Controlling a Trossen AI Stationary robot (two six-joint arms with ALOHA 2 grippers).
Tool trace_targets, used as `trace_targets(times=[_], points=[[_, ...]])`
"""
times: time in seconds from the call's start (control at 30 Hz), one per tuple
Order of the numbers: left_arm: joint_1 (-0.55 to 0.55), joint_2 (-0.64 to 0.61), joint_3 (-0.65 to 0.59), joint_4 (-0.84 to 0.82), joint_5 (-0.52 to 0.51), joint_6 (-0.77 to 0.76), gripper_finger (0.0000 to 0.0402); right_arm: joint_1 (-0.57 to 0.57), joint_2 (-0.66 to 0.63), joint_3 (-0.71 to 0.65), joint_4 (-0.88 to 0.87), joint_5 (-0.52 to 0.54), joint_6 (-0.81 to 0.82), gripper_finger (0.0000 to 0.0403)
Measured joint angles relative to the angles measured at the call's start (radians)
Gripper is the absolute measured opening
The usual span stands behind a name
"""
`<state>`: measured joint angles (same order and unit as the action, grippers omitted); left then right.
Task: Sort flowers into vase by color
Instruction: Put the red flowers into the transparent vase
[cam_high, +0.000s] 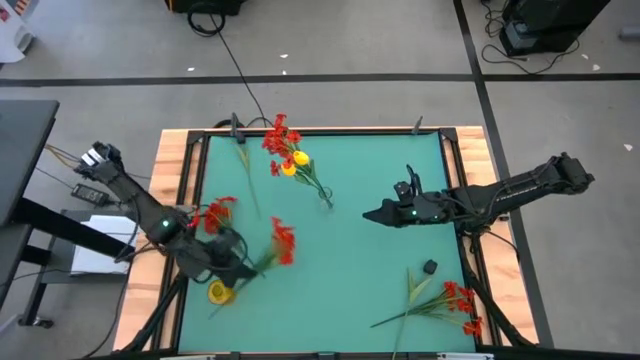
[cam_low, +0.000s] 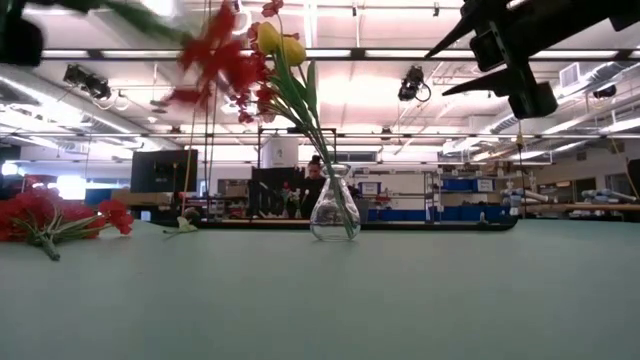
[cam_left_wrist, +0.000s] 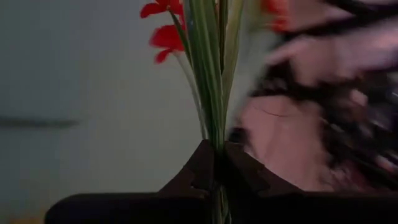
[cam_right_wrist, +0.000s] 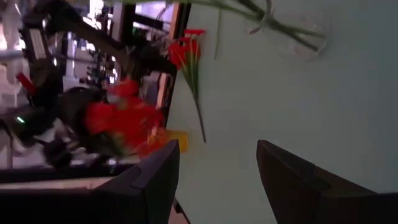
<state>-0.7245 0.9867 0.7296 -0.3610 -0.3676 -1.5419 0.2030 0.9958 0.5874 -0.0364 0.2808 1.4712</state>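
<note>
Left gripper (cam_left_wrist: 217, 163) is clamped on the green stems of a red flower sprig (cam_high: 282, 242), lifted above the table's left side; blossoms bright red, leaves narrow. A glass vase (cam_low: 335, 208) holds red and yellow flowers (cam_high: 287, 152). More red sprigs (cam_high: 455, 300) lie front right. Right gripper (cam_right_wrist: 217, 163) hovers at the right with fingers spread, holding nothing.

teal table mat (cam_high: 340, 250) at frame centre, small black object (cam_high: 429, 267) lower right, black cable (cam_high: 235, 65) upper left, person (cam_low: 314, 186) in the low view's background
</note>
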Motion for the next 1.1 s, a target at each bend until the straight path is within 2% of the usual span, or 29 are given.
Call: trace_targets(times=[0.13, 0.3, 0.4, 0.5, 0.57, 0.7, 0.8, 0.97, 1.1], points=[[0.044, 0.069, 0.002, 0.253, 0.0, 0.245, 0.0024, 0.025, 0.0, 0.0, 0.022, -0.017, -0.067, 0.0222], [0.168, 0.133, 0.002, 0.478, -0.003, 0.497, 0.0024, 0.082, 0.0, -0.001, 0.256, -0.016, -0.454, 0.0223], [0.247, 0.172, 0.002, 0.614, 0.01, 0.626, 0.0024, 0.104, 0.0, 0.0, 0.372, 0.0, -0.575, 0.0226], [0.329, 0.218, 0.002, 0.751, 0.051, 0.731, 0.0024, 0.107, 0.0, 0.0, 0.386, -0.004, -0.633, 0.0229], [0.383, 0.259, 0.002, 0.853, 0.079, 0.781, 0.0024, 0.108, 0.003, 0.0, 0.396, -0.055, -0.698, 0.0232], [0.47, 0.355, 0.002, 1.014, 0.12, 0.806, 0.0024, 0.109, 0.03, 0.0, 0.418, -0.102, -0.77, 0.0238], [0.517, 0.419, 0.006, 1.1, 0.134, 0.84, 0.0024, 0.09, 0.062, 0.0, 0.429, -0.059, -0.801, 0.0245], [0.573, 0.491, 0.064, 1.113, 0.172, 0.938, 0.0024, 0.022, 0.131, -0.001, 0.53, -0.019, -0.855, 0.0249], [0.616, 0.539, 0.124, 1.113, 0.292, 1.006, 0.0025, -0.043, 0.202, 0.0, 0.693, -0.033, -0.875, 0.0248]])
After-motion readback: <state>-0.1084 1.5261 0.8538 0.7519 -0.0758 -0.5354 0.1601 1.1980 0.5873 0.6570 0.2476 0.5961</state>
